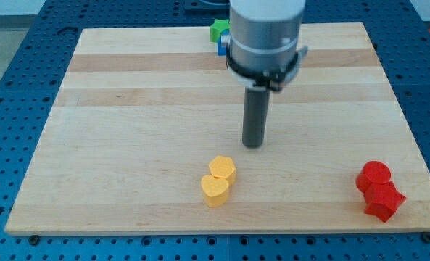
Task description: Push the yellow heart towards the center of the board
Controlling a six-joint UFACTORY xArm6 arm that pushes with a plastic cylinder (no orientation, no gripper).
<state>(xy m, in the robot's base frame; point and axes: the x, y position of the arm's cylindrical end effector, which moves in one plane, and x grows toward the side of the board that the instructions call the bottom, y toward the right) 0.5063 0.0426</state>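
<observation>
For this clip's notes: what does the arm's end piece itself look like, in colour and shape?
A wide grey cylindrical housing with a black collar at its base, and thin dark wires at the collar's sides. Below it a straight dark grey round rod ends in my tip, flat-ended. No markings are visible.

My tip (254, 144) stands on the wooden board (127, 109) near its center, apart from every block. The yellow heart (215, 191) lies at about 7 o'clock from my tip, touching a yellow hexagon block (222, 169) just above it. Two red blocks (378, 190) touch each other at 4 o'clock near the board's corner, and a green block (218, 30) with a blue block (222, 48) sits at 12 o'clock, partly hidden behind the arm.
</observation>
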